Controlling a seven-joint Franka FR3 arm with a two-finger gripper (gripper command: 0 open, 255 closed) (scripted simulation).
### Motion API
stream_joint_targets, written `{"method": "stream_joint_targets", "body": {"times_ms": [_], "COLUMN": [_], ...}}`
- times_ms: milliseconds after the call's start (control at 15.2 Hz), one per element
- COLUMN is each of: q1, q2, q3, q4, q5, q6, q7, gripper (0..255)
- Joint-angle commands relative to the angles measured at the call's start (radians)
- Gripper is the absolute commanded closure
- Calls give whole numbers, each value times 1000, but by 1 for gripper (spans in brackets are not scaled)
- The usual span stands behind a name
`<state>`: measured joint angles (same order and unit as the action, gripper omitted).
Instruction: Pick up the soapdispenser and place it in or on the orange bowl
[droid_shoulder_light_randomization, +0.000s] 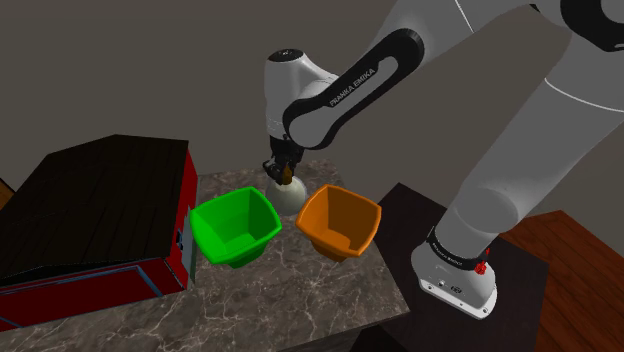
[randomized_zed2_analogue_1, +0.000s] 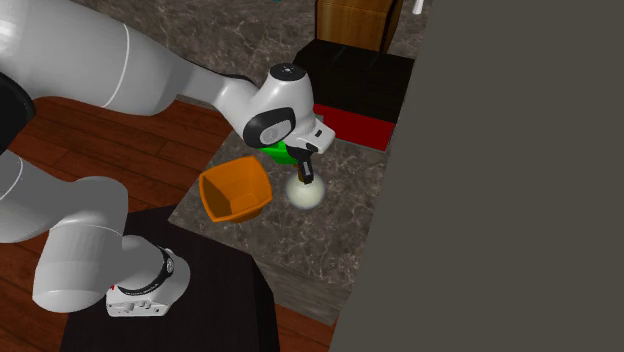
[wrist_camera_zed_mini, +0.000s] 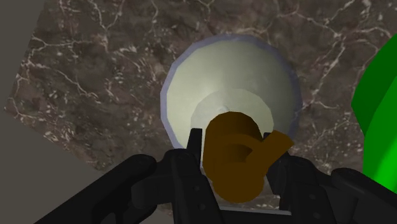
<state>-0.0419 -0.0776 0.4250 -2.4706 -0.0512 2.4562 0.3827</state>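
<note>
Soapdispenser (droid_shoulder_light_randomization: 290, 197) first: where is it? (A)

Directly under the gripper (droid_shoulder_light_randomization: 284, 173), upright, its pale round body below and its brown pump head (wrist_camera_zed_mini: 232, 153) up between the fingers. (B)

And how does the gripper (wrist_camera_zed_mini: 235, 162) stand? (A)

Closed in on that pump head. In the wrist view the two black fingers (wrist_camera_zed_mini: 184, 175) press against it from either side, with the nozzle poking out past one of them. (B)

Is the soapdispenser (randomized_zed2_analogue_1: 306, 193) off the tabletop (droid_shoulder_light_randomization: 290, 300)? (A)

I cannot tell. Its base is at, or just above, the dark veined stone surface, and none of the views settles it. (B)

What lies around the gripper (randomized_zed2_analogue_1: 305, 168)? (A)

A bowl on each side, both close. The green bowl (droid_shoulder_light_randomization: 235, 228) is on the shoulder view's left of it, and the orange bowl (droid_shoulder_light_randomization: 340, 220) on that view's right. Both are upright, with their openings turned up. The soapdispenser sits in the gap between them, inside neither. (B)

Anything beyond the green bowl? (A)

A black-topped box with red sides (droid_shoulder_light_randomization: 90, 215), farther from the gripper than either bowl, at the tabletop's edge. (B)
</note>
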Motion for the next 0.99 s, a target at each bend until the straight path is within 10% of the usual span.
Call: {"method": "stream_joint_targets", "body": {"times_ms": [0,924], "q1": [0,13], "q2": [0,-131], "q3": [0,-20], "q4": [0,81], "q5": [0,74], "q6": [-1,-203], "q7": [0,-65], "gripper": [255,255]}}
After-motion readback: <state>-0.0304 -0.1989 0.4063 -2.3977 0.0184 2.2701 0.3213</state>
